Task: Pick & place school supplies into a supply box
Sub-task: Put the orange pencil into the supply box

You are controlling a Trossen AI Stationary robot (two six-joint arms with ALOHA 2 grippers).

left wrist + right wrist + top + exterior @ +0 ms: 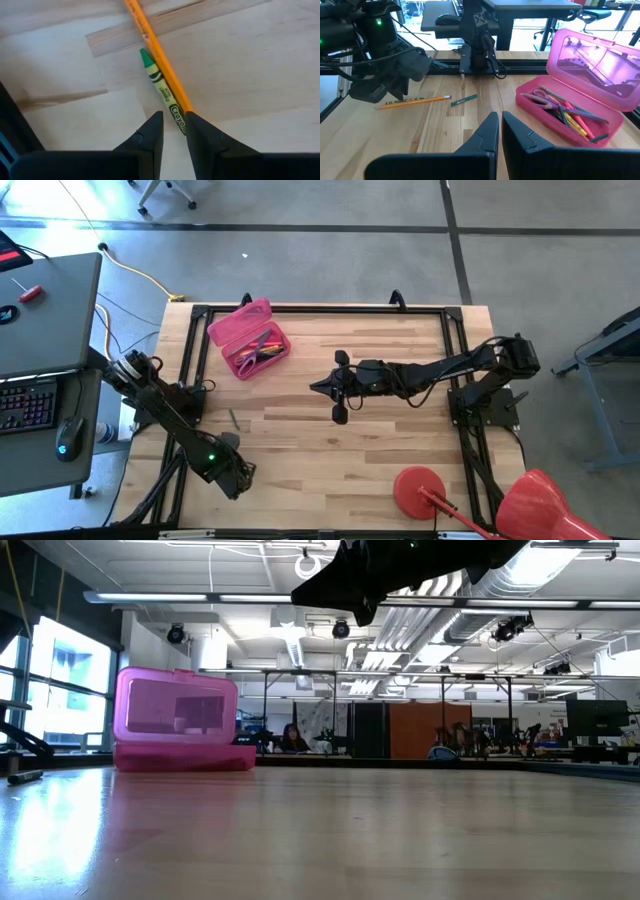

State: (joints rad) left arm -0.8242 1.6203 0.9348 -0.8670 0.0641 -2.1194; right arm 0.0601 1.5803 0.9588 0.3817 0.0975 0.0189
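Three loose supplies on the table [350,450]: one orange pencil [160,55] and one green crayon [161,90], lying side by side and touching along part of their length, near the left edge, well apart from the box, and one separate dark green stick. In the right wrist view the pencil [415,101] and the dark green stick lie nearly end to end.

One pink box [250,340], lid open and standing up (translucent), at the far left of the table. Contents: purple-handled scissors [545,97], plus a bundle of pens and pencils [575,120] in red, yellow, orange and green; exact count cannot be told, as they overlap.

One left pincer [172,131], directly over the crayon's lower end, fingers [150,135] apart with a narrow gap, holding nothing; the crayon's end sits in the gap, the pencil's end beside one finger.

One right pincer [500,131], raised above mid-table, fingers together, empty, pointing toward the box.

Other items: one red disc [418,488] with handle at the near right corner; black frame rails [320,310] around the table; a side desk with keyboard [28,402] and mouse [68,435] off the left edge. The dark green stick lies between the loose pair and the box.
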